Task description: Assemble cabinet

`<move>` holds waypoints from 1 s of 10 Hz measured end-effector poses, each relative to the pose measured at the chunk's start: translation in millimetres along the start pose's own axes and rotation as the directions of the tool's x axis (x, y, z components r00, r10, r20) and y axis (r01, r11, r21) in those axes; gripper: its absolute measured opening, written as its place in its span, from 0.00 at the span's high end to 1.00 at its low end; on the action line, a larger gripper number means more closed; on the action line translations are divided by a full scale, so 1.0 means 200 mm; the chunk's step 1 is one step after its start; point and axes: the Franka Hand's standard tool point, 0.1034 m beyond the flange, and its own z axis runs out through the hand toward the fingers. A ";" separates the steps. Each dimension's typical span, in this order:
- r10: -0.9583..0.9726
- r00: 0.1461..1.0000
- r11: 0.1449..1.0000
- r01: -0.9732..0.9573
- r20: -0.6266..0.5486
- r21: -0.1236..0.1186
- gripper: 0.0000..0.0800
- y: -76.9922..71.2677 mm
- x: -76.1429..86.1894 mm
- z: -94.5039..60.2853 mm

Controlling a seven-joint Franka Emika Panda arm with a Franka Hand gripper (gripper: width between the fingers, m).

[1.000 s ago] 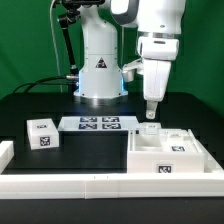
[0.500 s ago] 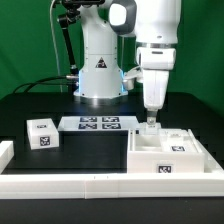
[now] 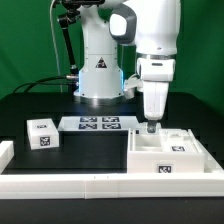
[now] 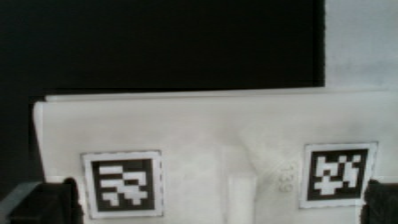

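The claw (image 3: 151,126) hung with its fingers (image 4: 36,200) spread wide, pinching nothing. The cabinet (image 3: 172,152) lay right beneath it, back edge just under the fingertips, two tags (image 4: 121,183) facing up at it.

my arm's shell (image 3: 158,30): white plastic, glossy, smooth | cabinet (image 3: 150,152): white plastic, matt, black-and-white printed tags flat on it | table (image 3: 30,105): black, matt | marker board (image 3: 98,124): white, matt

We hold arm (image 3: 152,35) bent forward from base (image 3: 99,72), wrist (image 3: 155,70) vertical, gripper (image 3: 150,124) pointing straight down. In wrist view our dark fingers (image 4: 39,203) sit spread wide apart, gripping nothing.
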 end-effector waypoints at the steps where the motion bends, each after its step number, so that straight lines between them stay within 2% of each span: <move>1: 0.000 1.000 1.000 0.000 0.001 0.007 0.00 -0.01 0.00 0.01; 3: -0.003 1.000 1.000 0.003 0.002 0.009 0.02 -0.02 0.00 0.02; 5: -0.003 1.000 1.000 0.003 0.002 0.009 0.47 -0.02 0.00 0.02; 6: -0.003 1.000 1.000 0.003 0.002 0.010 0.47 -0.02 0.00 0.02; 7: -0.003 1.000 1.000 0.003 0.002 0.014 0.70 -0.02 0.00 0.03; 8: -0.003 1.000 1.000 0.003 0.003 0.020 0.87 -0.03 0.00 0.04; 9: -0.002 1.000 1.000 0.002 -0.003 0.012 0.87 -0.02 0.00 0.04; 10: -0.001 1.000 1.000 0.001 -0.004 0.011 0.91 -0.02 0.00 0.04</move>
